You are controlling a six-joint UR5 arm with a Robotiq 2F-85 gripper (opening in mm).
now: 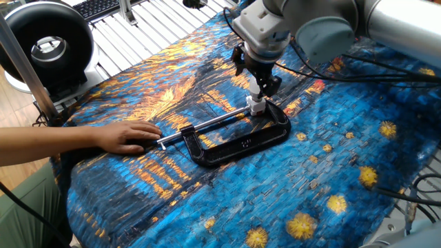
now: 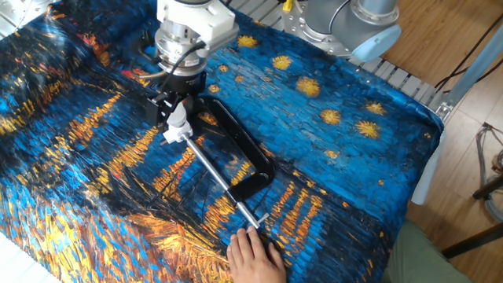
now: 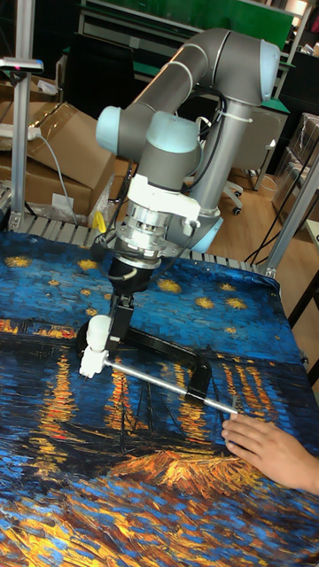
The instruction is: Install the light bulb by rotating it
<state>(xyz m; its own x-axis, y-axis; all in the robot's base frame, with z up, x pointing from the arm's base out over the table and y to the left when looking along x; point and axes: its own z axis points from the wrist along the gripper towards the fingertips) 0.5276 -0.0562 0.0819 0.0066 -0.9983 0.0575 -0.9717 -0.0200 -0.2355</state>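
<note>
The gripper [image 3: 105,330] has its fingers [image 2: 182,104] open around the light bulb [image 3: 97,330], standing upright between them atop the white socket block [image 1: 256,107] on the black C-clamp [image 1: 238,138]. Seating appears underway; how far it is threaded cannot be told. A person's hand [image 1: 127,136] steadies the clamp's screw.
</note>
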